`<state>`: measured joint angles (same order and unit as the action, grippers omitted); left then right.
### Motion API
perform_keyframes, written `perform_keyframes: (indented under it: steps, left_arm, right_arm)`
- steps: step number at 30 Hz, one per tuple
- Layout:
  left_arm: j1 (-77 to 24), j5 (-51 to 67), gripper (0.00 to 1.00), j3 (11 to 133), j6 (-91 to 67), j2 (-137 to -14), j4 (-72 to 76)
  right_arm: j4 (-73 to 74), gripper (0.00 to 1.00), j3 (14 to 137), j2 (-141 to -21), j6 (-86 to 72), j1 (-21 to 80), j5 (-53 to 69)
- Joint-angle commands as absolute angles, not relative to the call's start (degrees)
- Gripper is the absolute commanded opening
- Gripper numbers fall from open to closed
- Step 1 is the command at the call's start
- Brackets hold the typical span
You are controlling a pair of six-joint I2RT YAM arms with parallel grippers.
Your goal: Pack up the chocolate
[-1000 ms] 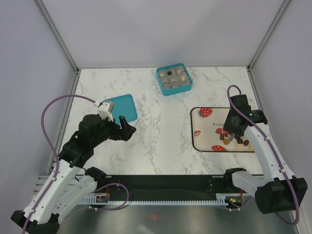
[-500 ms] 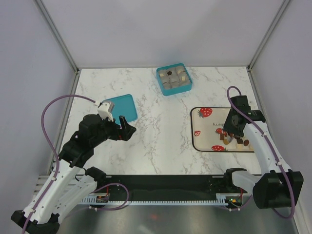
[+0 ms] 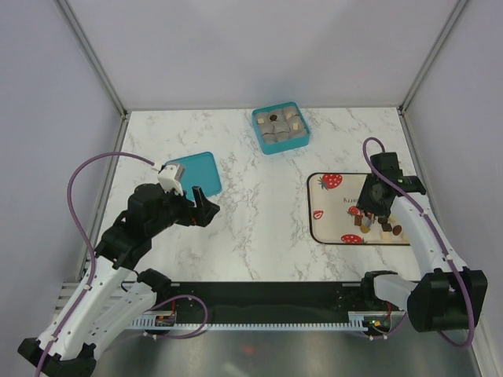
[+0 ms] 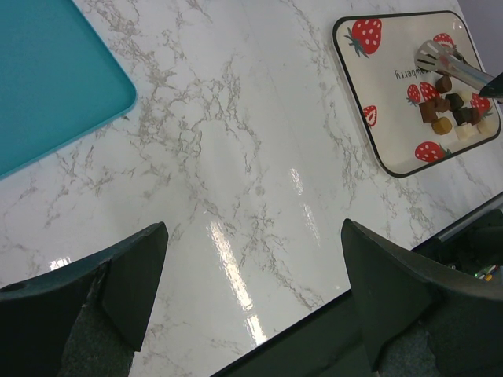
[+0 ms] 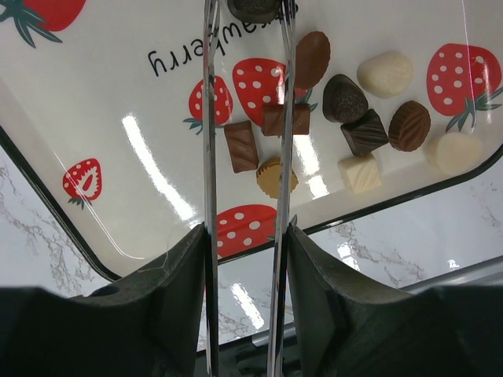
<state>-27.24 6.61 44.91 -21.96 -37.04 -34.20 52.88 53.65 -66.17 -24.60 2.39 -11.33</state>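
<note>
Several small chocolates (image 3: 374, 223), dark, tan and whitish, lie in a cluster on the strawberry-print tray (image 3: 330, 216). They also show in the left wrist view (image 4: 452, 106) and the right wrist view (image 5: 346, 118). My right gripper (image 3: 376, 198) (image 5: 245, 259) is shut on a pair of metal tongs (image 5: 210, 118) that reach over the tray. The tong tips are open around a dark round chocolate (image 5: 253, 8) at the top edge of the right wrist view. My left gripper (image 3: 206, 208) (image 4: 251, 290) is open and empty over bare marble. The teal box (image 3: 280, 127) with grey compartments stands at the back.
A flat teal lid (image 3: 196, 171) lies just beyond my left gripper and shows in the left wrist view (image 4: 47, 86). The tray (image 5: 118, 157) sits near the table's front right edge. Grey walls close in the table on three sides.
My right gripper with the tongs has shifted a little back and left over the tray. The left arm has not moved.
</note>
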Motion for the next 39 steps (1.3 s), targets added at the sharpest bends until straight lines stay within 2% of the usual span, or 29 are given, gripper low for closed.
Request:
perform_keyframes:
  steps: [1, 7, 23, 32, 39]
  left_arm:
    - [-27.3, 7.3, 0.99, 44.9, -20.0, -37.0, -33.1]
    - [-27.3, 7.1, 0.99, 44.8, -20.0, -37.1, -33.1]
    - [-27.3, 6.9, 0.99, 44.8, -20.0, -37.7, -33.1]
    - [-27.3, 6.6, 0.99, 44.8, -20.1, -37.7, -33.0]
    - [-27.3, 6.5, 0.99, 44.8, -20.1, -37.4, -33.1]
  right_arm:
    - [50.6, 0.50, 53.8, -66.5, -23.6, 2.1, -11.1]
    - [50.1, 0.49, 53.6, -67.0, -23.2, 2.2, -10.5]
    - [51.2, 0.39, 58.8, -65.7, -21.8, 2.2, -6.3]
    - [51.8, 0.37, 64.2, -67.0, -22.1, 2.6, -3.9]
    - [50.0, 0.36, 75.0, -73.6, -24.5, 8.2, -4.4]
